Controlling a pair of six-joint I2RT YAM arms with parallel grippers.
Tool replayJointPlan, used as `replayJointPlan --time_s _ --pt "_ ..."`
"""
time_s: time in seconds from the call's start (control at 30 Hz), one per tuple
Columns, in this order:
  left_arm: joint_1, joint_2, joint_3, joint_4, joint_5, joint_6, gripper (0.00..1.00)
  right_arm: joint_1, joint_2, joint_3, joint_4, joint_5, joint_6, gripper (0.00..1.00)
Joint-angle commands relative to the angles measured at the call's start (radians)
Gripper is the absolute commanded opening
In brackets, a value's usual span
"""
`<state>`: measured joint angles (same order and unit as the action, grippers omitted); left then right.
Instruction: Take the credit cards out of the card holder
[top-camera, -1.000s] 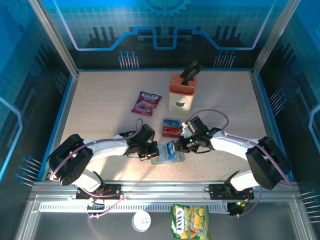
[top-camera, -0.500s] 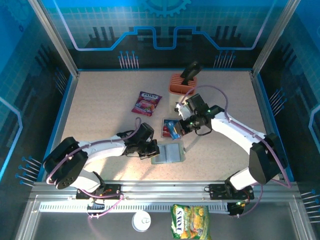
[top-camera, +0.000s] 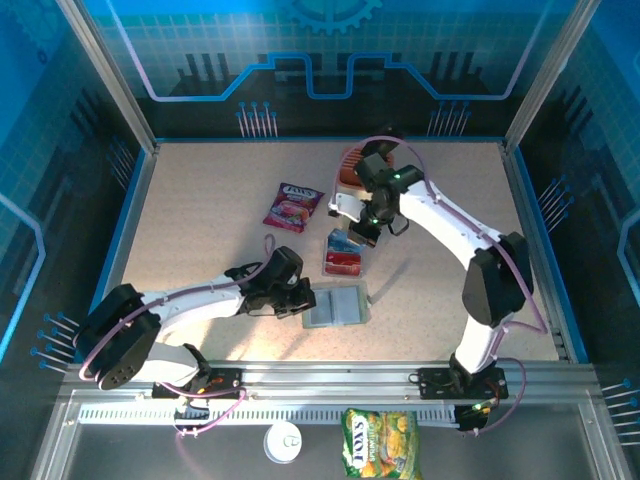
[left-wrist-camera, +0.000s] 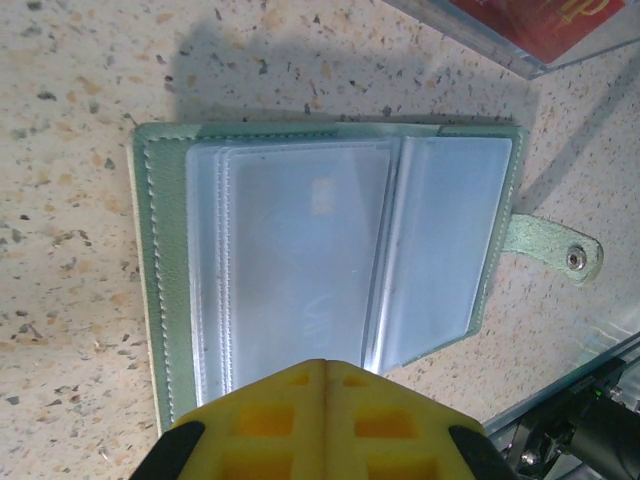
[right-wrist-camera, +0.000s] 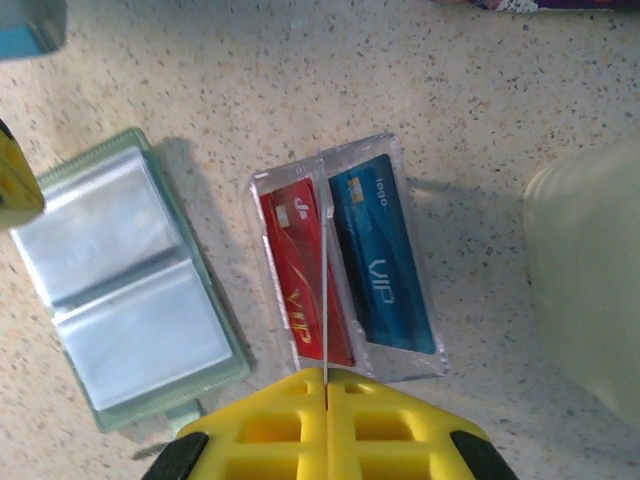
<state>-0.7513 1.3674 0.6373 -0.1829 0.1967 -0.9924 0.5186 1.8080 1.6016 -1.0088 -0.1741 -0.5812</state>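
Card holder (top-camera: 337, 307) lies open and flat on the table (top-camera: 200, 220), near the front edge. Both clear-sleeved panels (left-wrist-camera: 300, 250) face up and its snap tab (left-wrist-camera: 560, 250) sticks out to one side. I can't see a card in the sleeves that show.

Credit cards (top-camera: 343, 252) are out on the table just behind the holder, not touching it. The red card (right-wrist-camera: 300, 270) and blue card (right-wrist-camera: 385, 255) sit side by side in clear cases.

Around them:
- The purple snack packet (top-camera: 293, 207) is farther back and left, well clear.
- The peach slotted block (top-camera: 347, 170) is behind the cards, mostly hidden by the right arm.
- A green snack bag (top-camera: 380, 445) and a white disc (top-camera: 285, 441) sit on the front ledge, off the table.

Left gripper (top-camera: 302, 300) is at the holder's left edge, its yellow pads (left-wrist-camera: 290, 400) pressed together over the rim. Contact with the holder is unclear.

Right gripper (top-camera: 362, 232) hangs over the cards with its pads (right-wrist-camera: 380, 420) closed. A thin pale line runs from the seam up between the two cards, and I can't tell if it is something pinched.
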Motion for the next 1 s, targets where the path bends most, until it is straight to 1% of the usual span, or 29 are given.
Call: replayJointPlan --time_s 0.0,0.17,0.23,0.63,0.97 --pt "-0.005 -0.025 -0.012 -0.024 -0.019 -0.005 0.02 -0.023 0.072 0.107 -0.146 0.035 -0.121 0.0" --pt "-0.002 0.0 -0.007 -0.018 -0.02 0.001 0.02 -0.026 0.152 0.176 -0.181 0.084 -0.159 0.0" --pt "-0.003 0.016 0.0 -0.007 -0.01 0.003 0.02 -0.029 0.175 0.194 -0.19 0.087 -0.17 0.0" --pt "-0.002 0.051 0.022 0.011 -0.01 0.005 0.02 -0.032 0.252 0.247 -0.178 0.043 -0.197 0.01" --pt "-0.002 0.043 0.019 0.004 -0.018 0.004 0.02 -0.015 0.258 0.343 -0.209 0.044 -0.201 0.01"
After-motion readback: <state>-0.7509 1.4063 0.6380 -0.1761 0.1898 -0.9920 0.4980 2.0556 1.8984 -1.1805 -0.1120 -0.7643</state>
